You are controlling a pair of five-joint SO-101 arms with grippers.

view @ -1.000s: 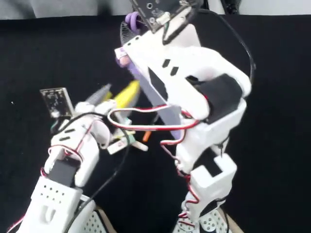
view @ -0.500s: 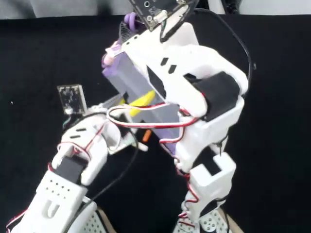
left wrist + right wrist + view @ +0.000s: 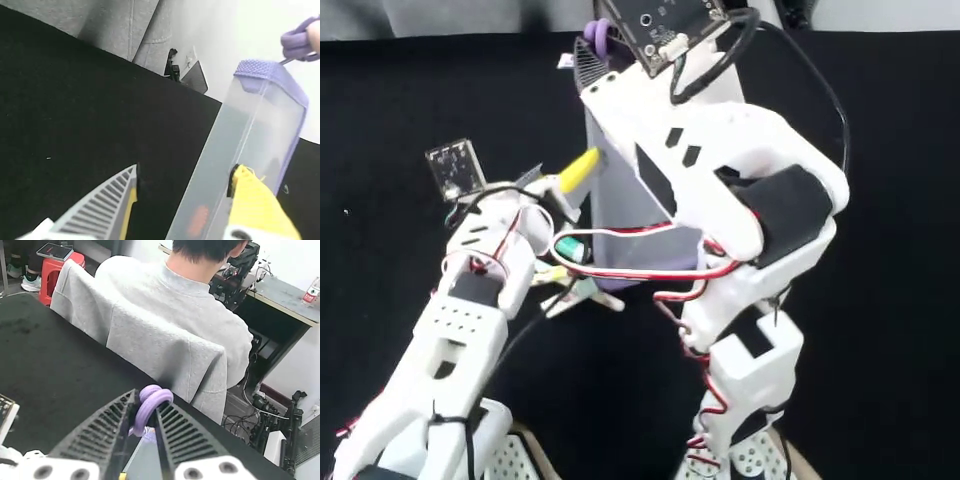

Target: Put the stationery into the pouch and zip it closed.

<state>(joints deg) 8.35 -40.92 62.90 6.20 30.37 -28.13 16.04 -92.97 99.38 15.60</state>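
High view. Shows the pouch [image 3: 620, 190] hanging upright over the black table [image 3: 400, 100], held at its 12 o'clock end by the right gripper [image 3: 590, 55], which is pinched onto the purple zip pull [image 3: 598, 40]. Places the left gripper [image 3: 560, 172] just beside the pouch's 9 o'clock edge, jaws spread, yellow finger nearest the wall. Leaves a couple of small stationery pieces [image 3: 582, 293] on the table at about 7 o'clock of the pouch, partly behind cables [image 3: 620, 262]. Differs from a second ago: had the pouch slanted then, its purple end swung toward 10 o'clock half a second back, and has it plumb now. Has also carried the left gripper down and in toward it. Reads as a set-up for bracing the body while the pull is drawn, though with pieces outside, filling looks unfinished.

Left wrist view. Confirms the spread jaws, grey and yellow fingers well apart. Shows the translucent pouch [image 3: 250, 130] running up between them, close against the yellow one, not clamped. Catches an orange shape [image 3: 198, 220] through the wall; cannot tell whether inside or behind. Cannot tell either whether the zip is open.

Right wrist view. Shows ribbed fingers pressed together on the zip pull [image 3: 150, 401], ring caught between them.
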